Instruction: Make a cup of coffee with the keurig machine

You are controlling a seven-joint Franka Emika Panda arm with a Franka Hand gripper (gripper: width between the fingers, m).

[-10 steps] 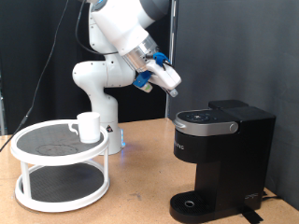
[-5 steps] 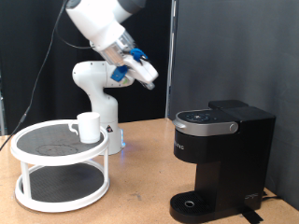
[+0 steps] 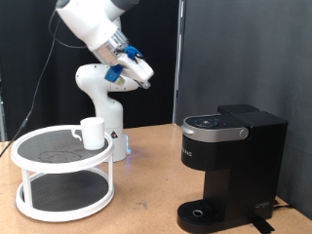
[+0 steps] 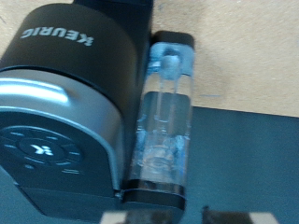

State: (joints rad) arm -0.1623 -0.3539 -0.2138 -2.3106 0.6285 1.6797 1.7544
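One machine, foreground: the keurig machine (image 3: 229,166) is seen at the lower right of the exterior view, black and boxy, its lid shut, its round drip tray base at the bottom edge of the frame.
Machine top, wrist view: the silver-rimmed lid and white lettering of the keurig machine (image 4: 65,103) are shown from above, with a clear water tank (image 4: 164,121) set against its side.
Stand: a white two-tier round rack (image 3: 62,173) is placed at the lower left of the exterior view, well apart from the machine.
Cup: the cup (image 3: 92,132) is seen upright on the rack's upper shelf, near that shelf's right rim, its handle turned to the frame's left.
Table: a wooden tabletop (image 3: 146,185) is shown under both rack and machine.
Gripper: the gripper (image 3: 137,74) is raised in the upper middle of the exterior view, above and between cup and machine, touching neither; nothing is seen between its fingers, and whether they are spread or closed cannot be told.
Arm base: the white robot pedestal (image 3: 102,97) is set behind the rack, against a black curtain (image 3: 244,49).
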